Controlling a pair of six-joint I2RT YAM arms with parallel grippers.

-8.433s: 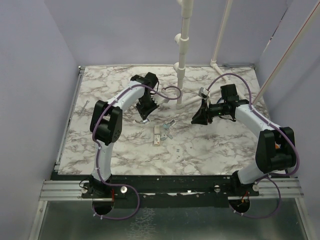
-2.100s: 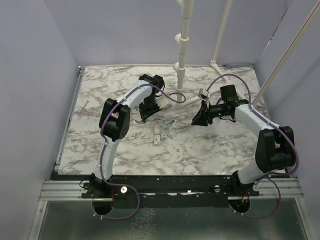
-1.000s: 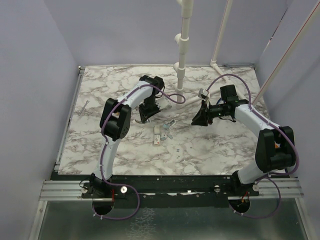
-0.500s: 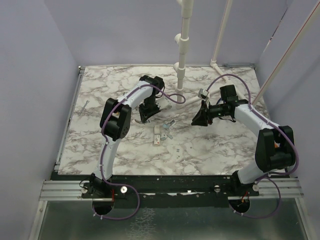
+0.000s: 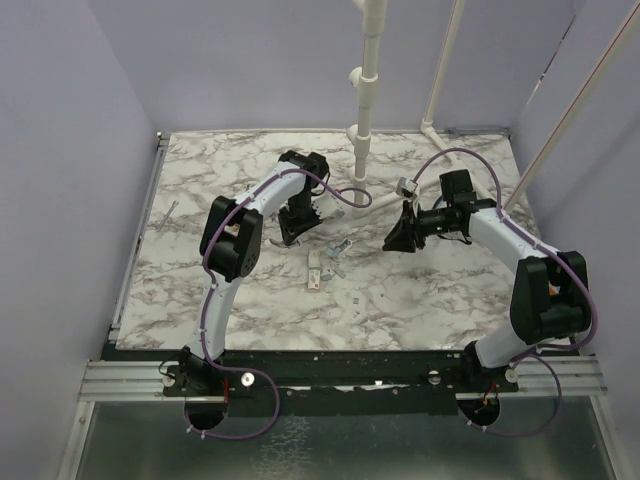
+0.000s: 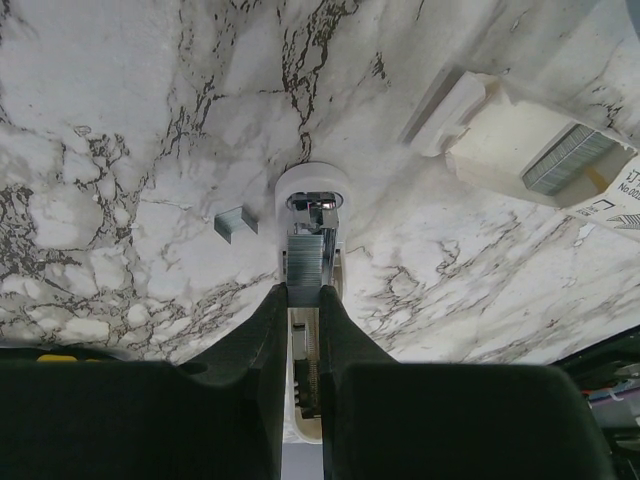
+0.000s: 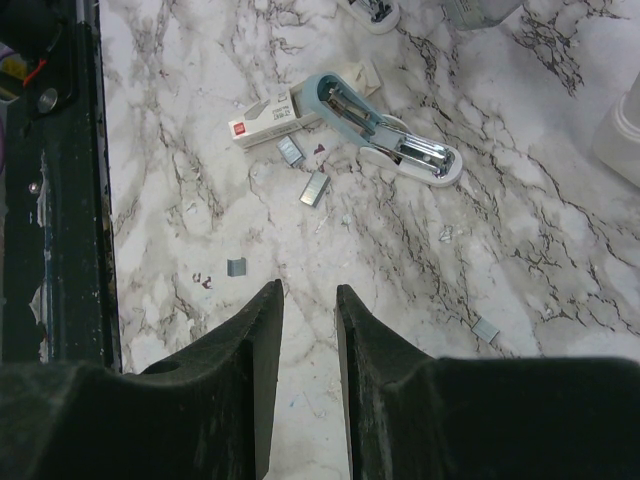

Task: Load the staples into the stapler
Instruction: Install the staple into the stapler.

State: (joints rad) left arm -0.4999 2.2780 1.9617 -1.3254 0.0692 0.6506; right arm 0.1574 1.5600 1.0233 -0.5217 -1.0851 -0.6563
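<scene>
open stapler (image 7: 386, 128) flat, long axis diagonal

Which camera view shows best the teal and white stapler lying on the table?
The right wrist view. There the stapler lies open, with its teal lid swung back and its metal channel bare. The top view shows it only as a small pale speck. The left wrist view shows nothing teal.

The left arm (image 5: 262, 192) and right arm (image 5: 497, 230) are built of white tubular links joined by bulky black joint housings (image 5: 232, 240). A purple cable (image 5: 458, 150) loops along each arm. The left gripper (image 6: 300, 292) and right gripper (image 7: 308, 290) carry matte black, tapering fingers (image 7: 250, 340). A small orange mark (image 5: 553, 293), perhaps a label, sits on the right arm's black housing.
</scene>
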